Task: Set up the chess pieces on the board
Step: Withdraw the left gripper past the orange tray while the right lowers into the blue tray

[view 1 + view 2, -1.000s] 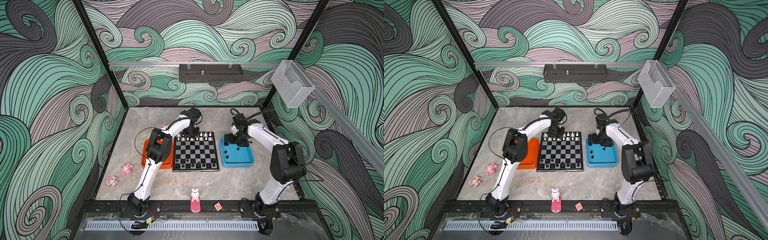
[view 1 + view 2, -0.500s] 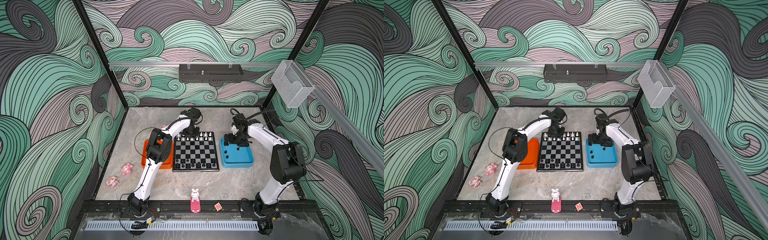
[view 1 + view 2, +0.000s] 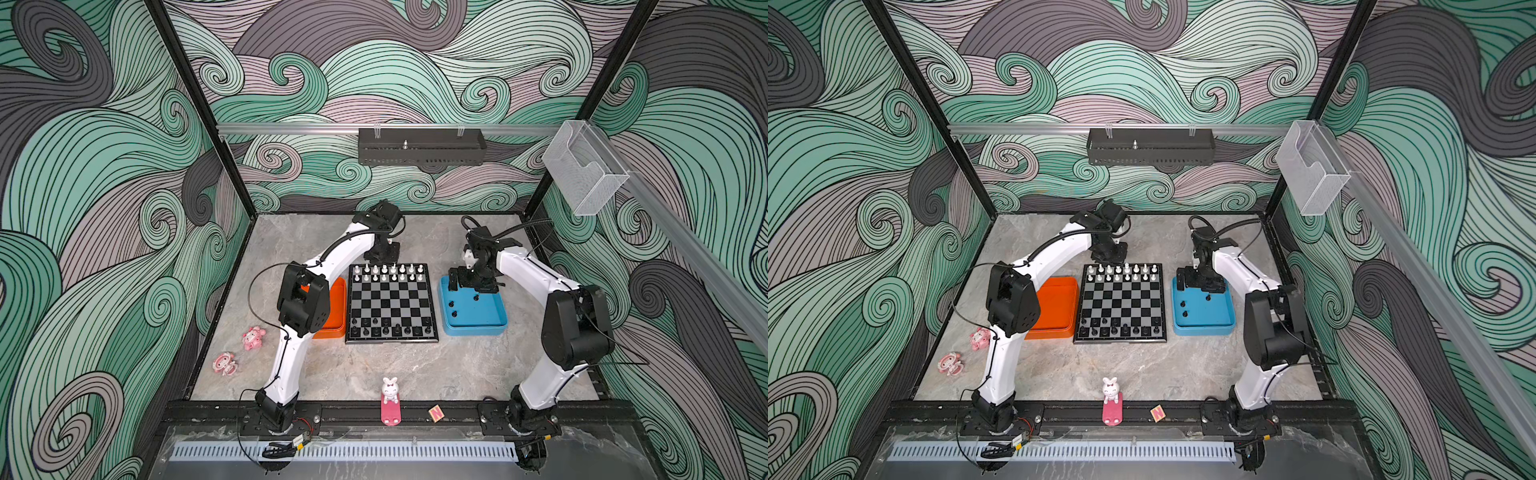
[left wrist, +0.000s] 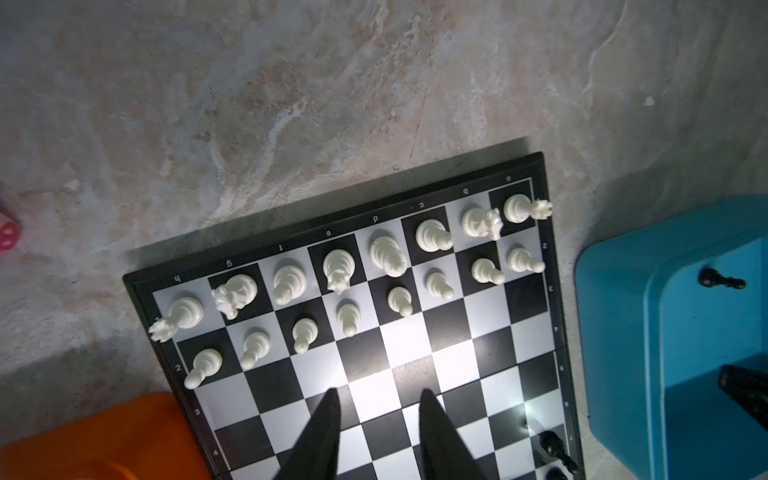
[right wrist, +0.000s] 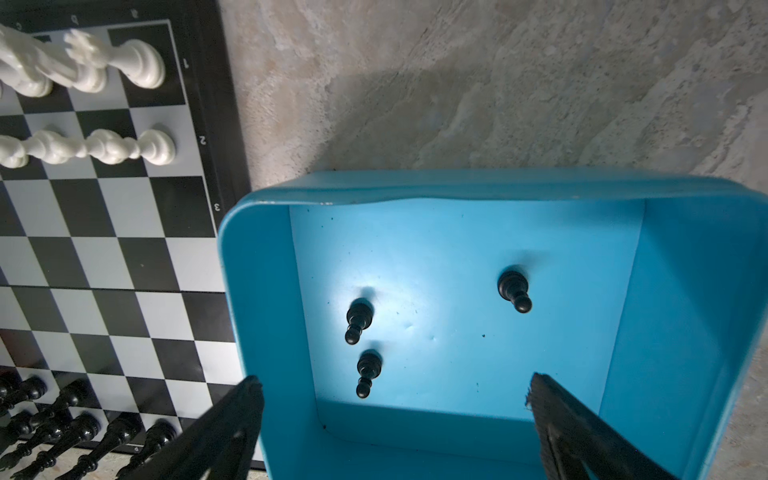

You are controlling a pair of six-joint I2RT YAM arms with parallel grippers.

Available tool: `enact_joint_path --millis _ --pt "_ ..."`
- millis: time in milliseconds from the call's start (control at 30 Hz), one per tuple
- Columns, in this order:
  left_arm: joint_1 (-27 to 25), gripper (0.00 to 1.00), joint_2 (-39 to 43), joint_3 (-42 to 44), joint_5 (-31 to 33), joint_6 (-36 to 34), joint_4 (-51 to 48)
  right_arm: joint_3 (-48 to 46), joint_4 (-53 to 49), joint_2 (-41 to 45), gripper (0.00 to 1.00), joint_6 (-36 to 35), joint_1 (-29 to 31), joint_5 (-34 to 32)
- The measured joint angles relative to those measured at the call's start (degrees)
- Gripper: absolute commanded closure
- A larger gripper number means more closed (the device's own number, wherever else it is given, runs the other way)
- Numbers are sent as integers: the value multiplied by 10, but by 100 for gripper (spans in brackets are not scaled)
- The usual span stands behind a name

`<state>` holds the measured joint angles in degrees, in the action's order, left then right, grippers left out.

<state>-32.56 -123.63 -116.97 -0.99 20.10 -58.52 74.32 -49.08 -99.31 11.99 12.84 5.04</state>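
I see an orange tray left of centre on the marble table and a blue tray right of centre. One pink figurine lies lower left, a second pink figurine near it. At bottom centre stand a white bunny and a lettered block.

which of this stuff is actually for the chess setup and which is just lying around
For the job:
- board
- white pieces standing on it
- black pieces standing on it
- three black pawns in the blue tray

Just lying about:
- two pink figurines
- white bunny on its pink stand
- small lettered block
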Motion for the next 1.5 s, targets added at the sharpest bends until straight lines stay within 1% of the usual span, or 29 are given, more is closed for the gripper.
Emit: enact_joint_path --millis 167,300,433,500,600,800,933,1133,1233,1300,1433,1500 --pt "0 55 39 20 18 1 1 0 -1 13 0 0 0 0" --pt "4 46 72 47 41 1 3 0 -8 18 0 0 0 0" --pt "20 38 112 86 49 -1 13 0 -14 24 0 2 0 -1" --pt "38 34 131 107 49 -3 21 0 -15 28 0 3 -1 -2" --pt "76 31 149 125 49 -5 30 0 -16 29 0 4 -5 -1" --pt "156 29 164 156 42 -6 42 0 -17 21 2 4 -38 1" --pt "194 29 166 170 33 -6 46 0 -17 2 6 3 -60 2" --pt "229 29 166 170 14 -6 48 0 -17 -21 15 -1 -85 5" --pt "240 29 166 170 6 -6 48 0 -17 -31 24 -6 -92 8" --pt "246 29 166 170 3 -6 48 0 -17 -39 33 -9 -94 9" --pt "252 29 166 170 0 -6 49 0 -17 -61 41 -13 -96 10" --pt "254 29 166 170 -2 -6 49 0 -16 -73 47 -13 -96 10"
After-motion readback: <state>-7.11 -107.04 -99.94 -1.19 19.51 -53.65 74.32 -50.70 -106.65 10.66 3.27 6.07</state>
